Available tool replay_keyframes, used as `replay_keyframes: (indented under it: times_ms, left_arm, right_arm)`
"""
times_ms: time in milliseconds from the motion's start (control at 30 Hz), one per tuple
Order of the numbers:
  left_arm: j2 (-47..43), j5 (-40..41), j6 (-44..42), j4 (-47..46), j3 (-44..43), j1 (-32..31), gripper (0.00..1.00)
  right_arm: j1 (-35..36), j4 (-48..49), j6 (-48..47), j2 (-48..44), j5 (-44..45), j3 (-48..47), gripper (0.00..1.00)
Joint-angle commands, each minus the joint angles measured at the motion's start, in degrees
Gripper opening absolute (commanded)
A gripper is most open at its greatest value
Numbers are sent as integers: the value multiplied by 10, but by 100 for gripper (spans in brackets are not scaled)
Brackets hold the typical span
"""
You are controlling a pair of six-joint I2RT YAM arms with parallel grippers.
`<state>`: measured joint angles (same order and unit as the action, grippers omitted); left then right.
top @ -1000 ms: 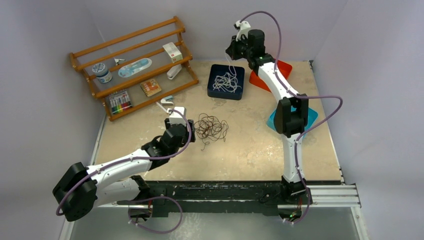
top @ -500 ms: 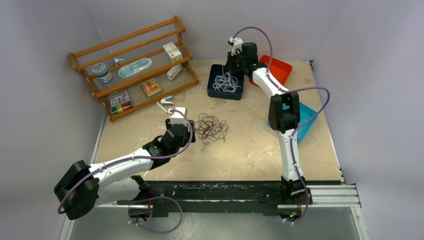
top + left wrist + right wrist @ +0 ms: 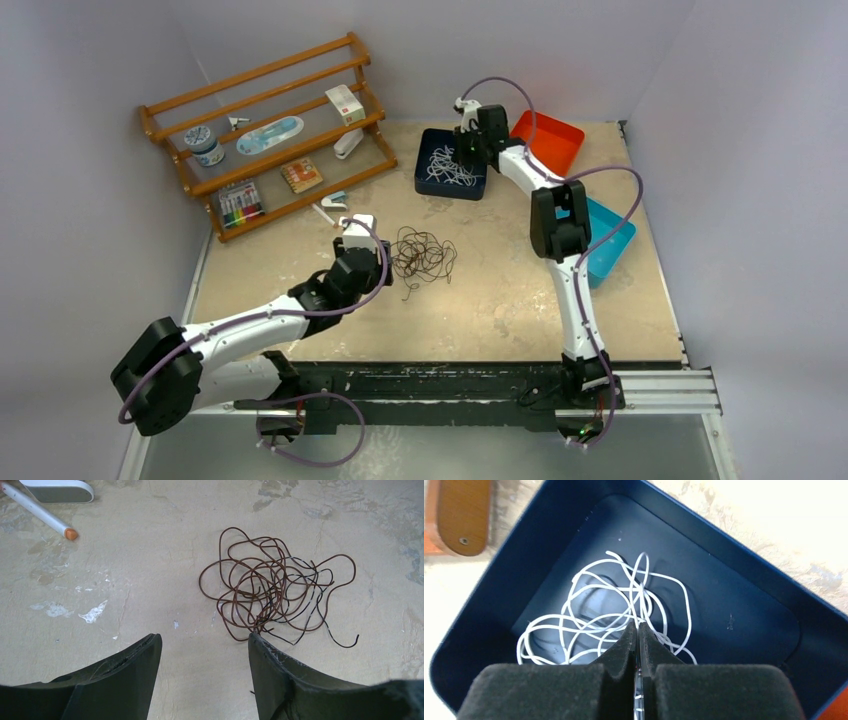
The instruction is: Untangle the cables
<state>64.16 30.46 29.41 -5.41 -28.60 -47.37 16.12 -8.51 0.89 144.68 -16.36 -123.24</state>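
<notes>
Sorting stage: one colour nearly binned, one knot left to open.
Left gripper (image 3: 202,641) hovers, jaws spread, just short of the wiry brown-and-black tangle (image 3: 270,592) on the mottled table (image 3: 150,580); its next move is probably pinching one loose loop. Right gripper (image 3: 638,630), clenched on the limp white cable (image 3: 599,625), sits low in the smooth navy tray (image 3: 744,605).

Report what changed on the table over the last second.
The right gripper came down from high above the navy tray into it, lowering the white cable that it is shut on. The left gripper, open, stayed almost still beside the brown tangle. The brown tangle and the wooden rack stayed put.
</notes>
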Motion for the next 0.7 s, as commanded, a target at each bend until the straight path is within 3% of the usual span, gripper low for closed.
replay_keyframes:
  times_ms: [0, 133, 400, 667]
  left_arm:
    - [3, -2, 6, -26, -25, 0, 63]
    - [4, -4, 6, -26, -25, 1, 63]
    - [4, 17, 11, -15, -35, 1, 65]
    - [10, 35, 12, 4, -57, 1, 71]
  right_arm:
    - [1, -10, -12, -6, 11, -1, 3]
    - [2, -7, -14, -19, 12, 5, 10]
    - [2, 7, -10, -102, 17, 16, 42]
    - [2, 9, -9, -181, 35, 54, 56]
